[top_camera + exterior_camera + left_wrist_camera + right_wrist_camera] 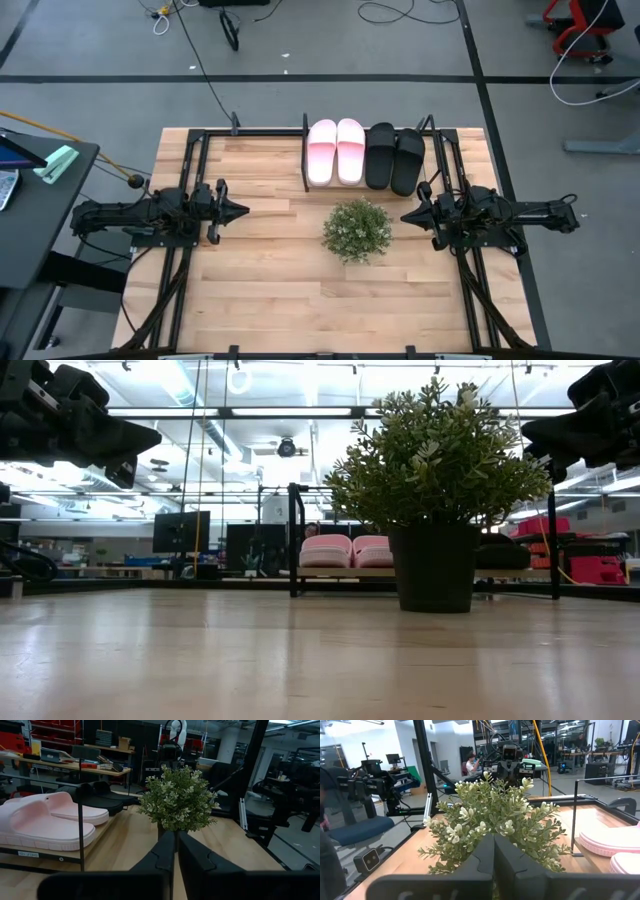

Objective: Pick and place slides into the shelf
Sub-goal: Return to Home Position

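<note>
Pink and black wide-strap slides fill the low black metal-bar shelf at the wooden tabletop's far edge. Left tool and right tool, both closed and empty, hover well apart, flanking the green potted plant.

Black slides mostly behind plant, low view
</note>
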Action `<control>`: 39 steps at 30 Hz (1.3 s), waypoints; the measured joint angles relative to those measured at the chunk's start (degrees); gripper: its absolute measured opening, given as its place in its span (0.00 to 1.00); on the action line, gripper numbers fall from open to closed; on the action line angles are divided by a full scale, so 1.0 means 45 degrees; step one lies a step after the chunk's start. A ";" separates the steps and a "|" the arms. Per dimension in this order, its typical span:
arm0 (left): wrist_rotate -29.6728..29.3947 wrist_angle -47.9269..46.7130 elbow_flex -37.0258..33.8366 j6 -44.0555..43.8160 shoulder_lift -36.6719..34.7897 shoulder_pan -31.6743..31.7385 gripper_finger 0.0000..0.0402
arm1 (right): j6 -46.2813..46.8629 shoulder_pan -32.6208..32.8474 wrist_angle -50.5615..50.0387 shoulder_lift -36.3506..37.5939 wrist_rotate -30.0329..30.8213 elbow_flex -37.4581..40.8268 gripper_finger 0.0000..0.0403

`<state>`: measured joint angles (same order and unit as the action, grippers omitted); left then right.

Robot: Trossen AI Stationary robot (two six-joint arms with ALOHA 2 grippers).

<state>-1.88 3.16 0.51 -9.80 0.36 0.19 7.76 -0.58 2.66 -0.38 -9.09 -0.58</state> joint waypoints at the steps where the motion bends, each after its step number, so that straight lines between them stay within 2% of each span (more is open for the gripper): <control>1: 0.0001 0.0000 0.0000 0.0002 -0.0003 0.0003 0.06 | 0.0003 0.0000 0.0000 0.0000 0.0003 0.0000 0.02; 16: 0.0001 -0.0005 0.0000 0.0000 -0.0002 0.0000 0.10 | 0.0003 0.0000 0.0000 -0.0001 -0.0001 0.0000 0.02; 30: 0.0003 -0.0004 0.0000 0.0010 -0.0004 0.0005 0.06 | 0.0003 0.0000 0.0000 -0.0005 -0.0002 0.0000 0.02; 39: 0.0001 -0.0004 0.0000 0.0008 0.0000 0.0004 0.09 | 0.0003 0.0000 0.0000 -0.0005 0.0002 0.0000 0.02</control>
<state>-1.87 3.14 0.51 -9.76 0.36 0.20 7.77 -0.58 2.66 -0.40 -9.08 -0.58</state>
